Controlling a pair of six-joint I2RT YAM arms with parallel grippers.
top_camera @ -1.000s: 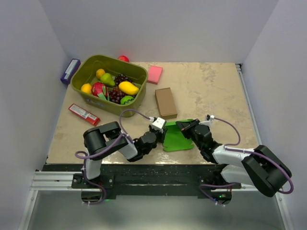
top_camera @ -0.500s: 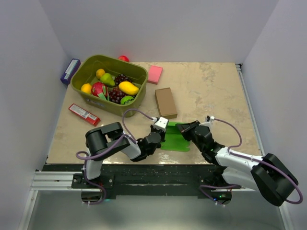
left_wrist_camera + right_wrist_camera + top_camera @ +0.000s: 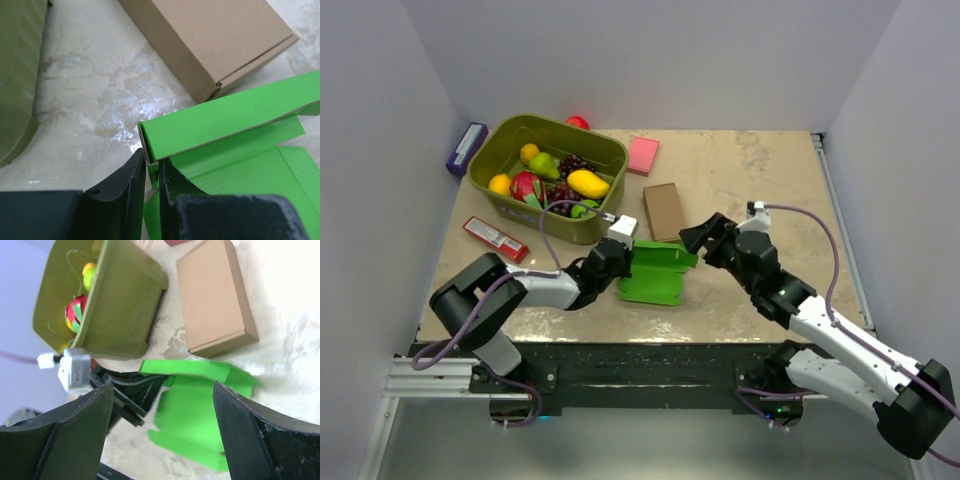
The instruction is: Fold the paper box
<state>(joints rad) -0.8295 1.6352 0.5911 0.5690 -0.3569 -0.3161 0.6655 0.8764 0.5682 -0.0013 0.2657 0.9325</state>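
**One wall up, most of the folding left to do**

The bright green thin-card paper box (image 3: 655,278) lies on the desk (image 3: 760,180) between the two hands, nearer the robot than the middle of the surface. It is only partly formed. One long side panel stands up from the flat base, and in the left wrist view its top edge looks folded over into a double layer. The rest of the sheet, including the base, the near flaps and the end tabs, appears to lie flat or nearly flat.

The left hand (image 3: 617,262) is pinched nearly closed on the left end of that raised panel, its two dark fingers clamping the doubled edge at the corner. The right hand (image 3: 700,240) is spread wide and holds nothing. It hovers just off the panel's other end, with the green card showing between its fingers in its own wrist view.

As a judgement, the task is at an early stage. The remaining walls need raising, the tabs tucking in and any lid closing.

Just beyond the left hand's fingertips sits a small brown cardboard box (image 3: 665,212), close to the raised panel but apart from it. Farther off on the left hand's side is an olive-green plastic tub (image 3: 612,152) of toy fruit.
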